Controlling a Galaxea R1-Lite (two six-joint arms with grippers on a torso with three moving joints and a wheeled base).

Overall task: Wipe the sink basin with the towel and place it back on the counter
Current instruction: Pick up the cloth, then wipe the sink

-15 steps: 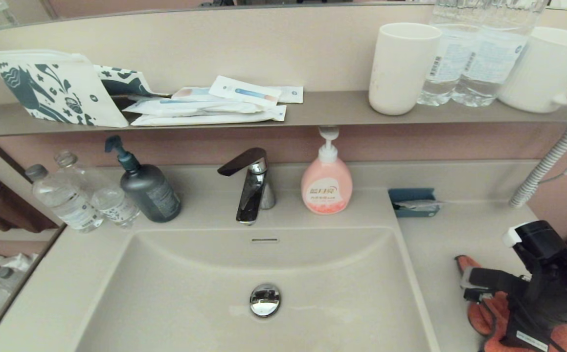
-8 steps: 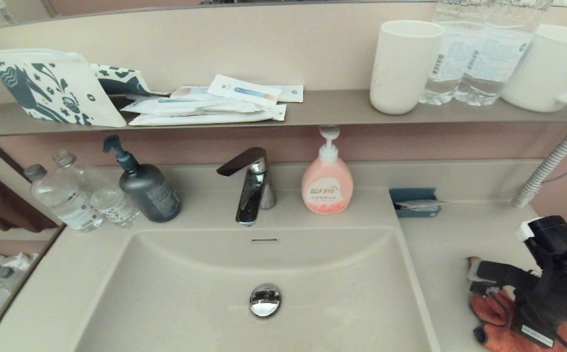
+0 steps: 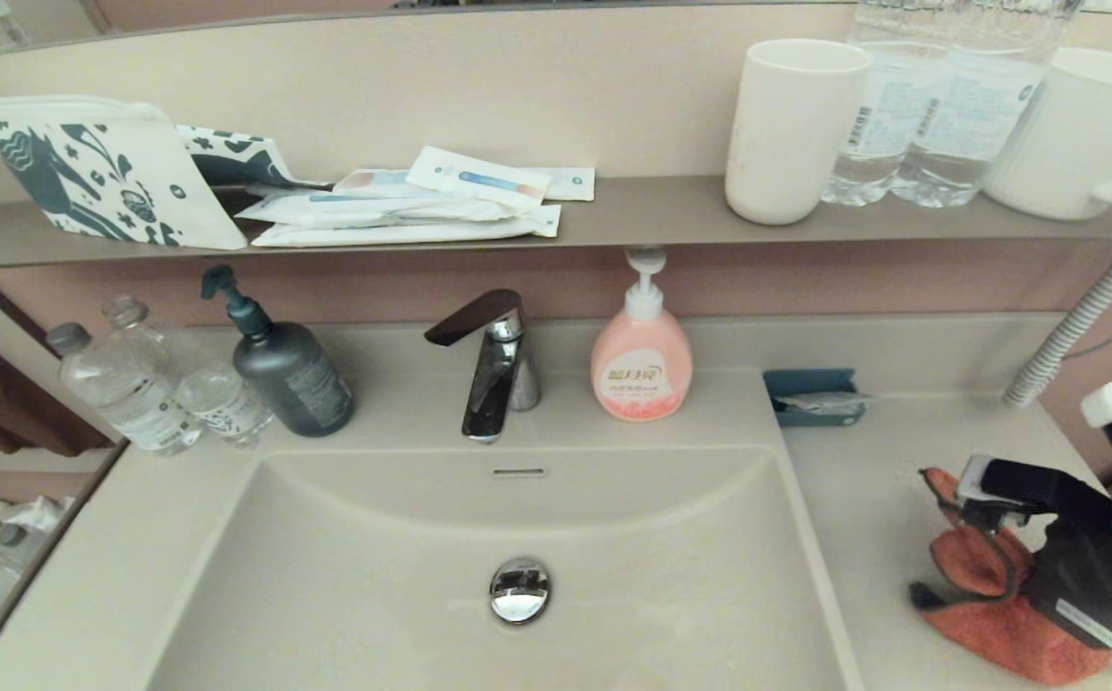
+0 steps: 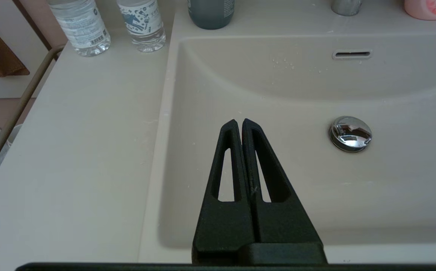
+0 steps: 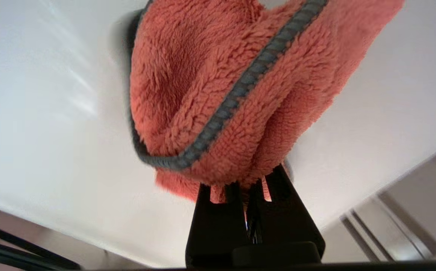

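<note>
The right gripper (image 5: 246,184) is clamping the towel (image 3: 997,614) over the counter (image 3: 882,499); the left gripper (image 4: 239,122) is hovering clenched over the sink basin (image 4: 278,86).

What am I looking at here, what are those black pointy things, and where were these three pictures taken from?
It is a two-armed robot at a bathroom sink. One camera on its head looks down at the sink basin and the counter. Each wrist carries another camera behind its black fingers. The left gripper hangs shut and empty over the basin near the drain plug. The right gripper is shut on the orange towel, bunched over the counter.
</note>
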